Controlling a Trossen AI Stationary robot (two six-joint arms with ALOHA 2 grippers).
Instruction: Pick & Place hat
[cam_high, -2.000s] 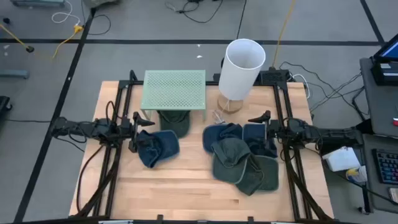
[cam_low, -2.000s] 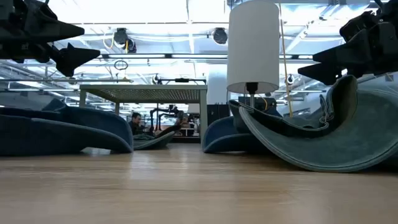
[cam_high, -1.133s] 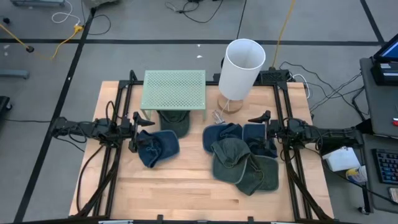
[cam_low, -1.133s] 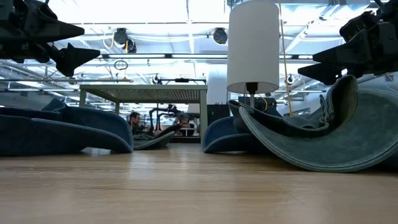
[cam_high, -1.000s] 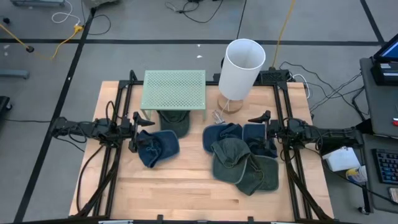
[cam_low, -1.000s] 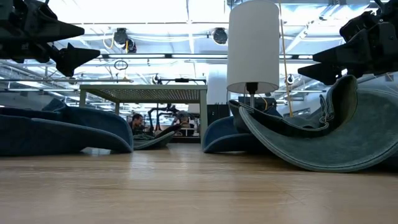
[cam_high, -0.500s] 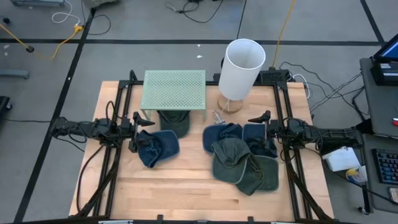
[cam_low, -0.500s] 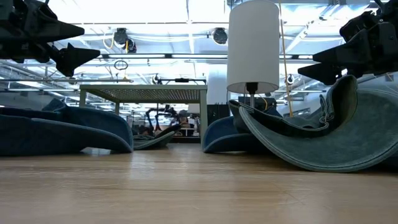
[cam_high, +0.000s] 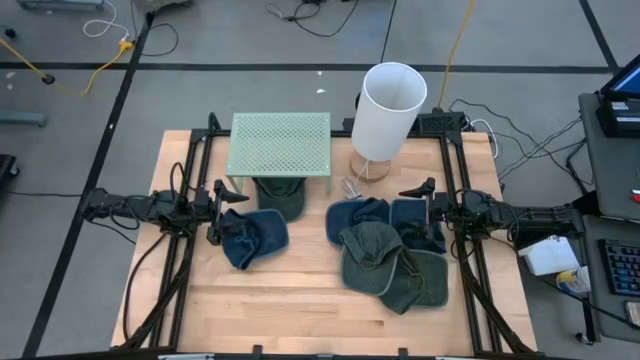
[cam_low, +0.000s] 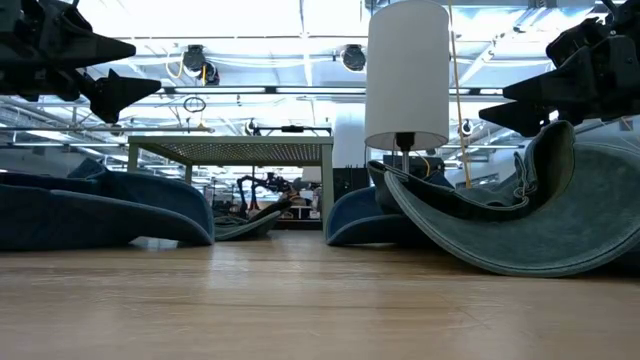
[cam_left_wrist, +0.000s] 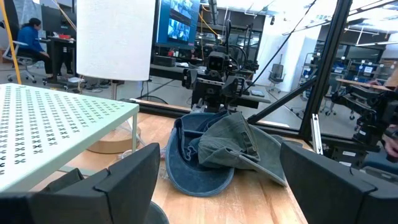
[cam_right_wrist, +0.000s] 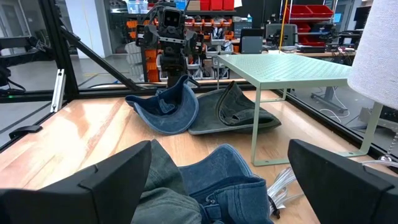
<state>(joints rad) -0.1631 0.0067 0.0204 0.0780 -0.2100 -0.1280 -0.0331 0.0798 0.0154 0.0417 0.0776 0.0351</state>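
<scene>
Several caps lie on the wooden table. A blue denim hat (cam_high: 254, 239) rests on its brim left of centre, and a dark green hat (cam_high: 281, 197) lies under the green rack. A pile of blue hats (cam_high: 378, 217) and green hats (cam_high: 391, 268) sits right of centre, seen also as the hat pile (cam_left_wrist: 218, 149). My left gripper (cam_high: 216, 211) hangs open above the table at the denim hat's left edge. My right gripper (cam_high: 424, 206) hangs open over the pile's right edge. Each is raised clear in the low view: left gripper (cam_low: 108, 70), right gripper (cam_low: 535, 103).
A pale green perforated rack (cam_high: 280, 143) stands on thin legs at the far left-centre. A lamp with a white shade (cam_high: 389, 109) and a wooden base (cam_high: 368, 168) stands beside it. Bare wood (cam_high: 280, 300) spans the near part of the table. Black frame rails run along both sides.
</scene>
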